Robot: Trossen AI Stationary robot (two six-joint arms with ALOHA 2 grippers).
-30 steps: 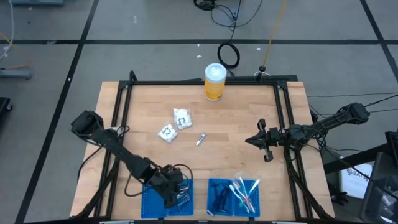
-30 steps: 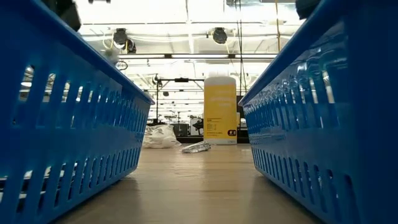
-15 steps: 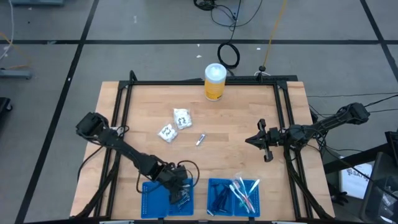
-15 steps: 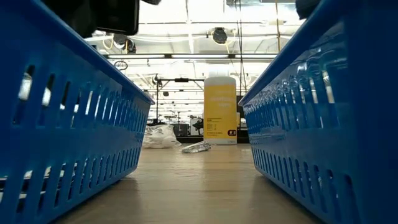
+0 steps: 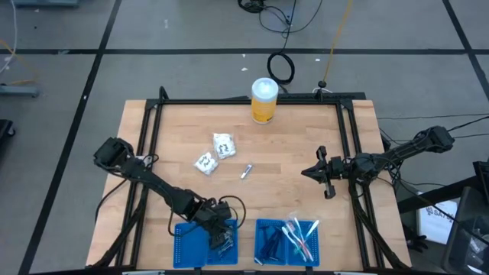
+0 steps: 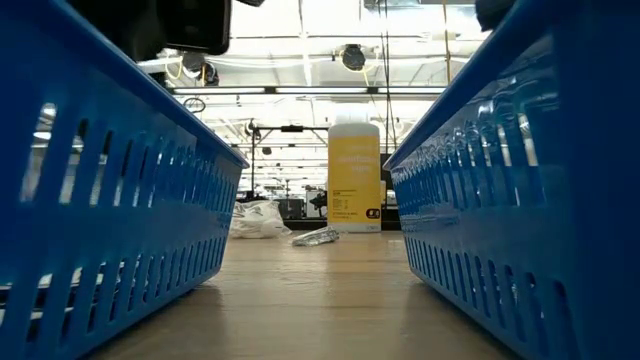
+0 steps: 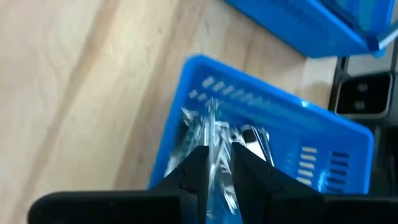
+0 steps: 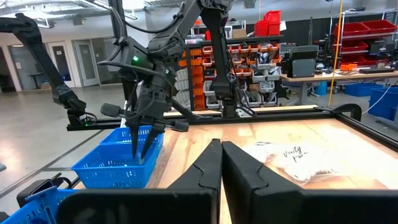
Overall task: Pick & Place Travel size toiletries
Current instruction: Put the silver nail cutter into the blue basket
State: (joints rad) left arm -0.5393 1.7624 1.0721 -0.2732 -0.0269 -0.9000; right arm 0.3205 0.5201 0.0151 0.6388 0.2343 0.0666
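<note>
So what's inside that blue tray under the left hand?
Shiny clear-wrapped items lie in the left blue tray, piled at one end. The left hand covers some, so their count is unclear.

Grey floor (image 5: 69,84) surrounded the table, a black cable coil (image 5: 280,67) at twelve o'clock. Red bins (image 8: 367,28) lined shelves beyond, under bright ceiling lights (image 6: 300,20).
</note>
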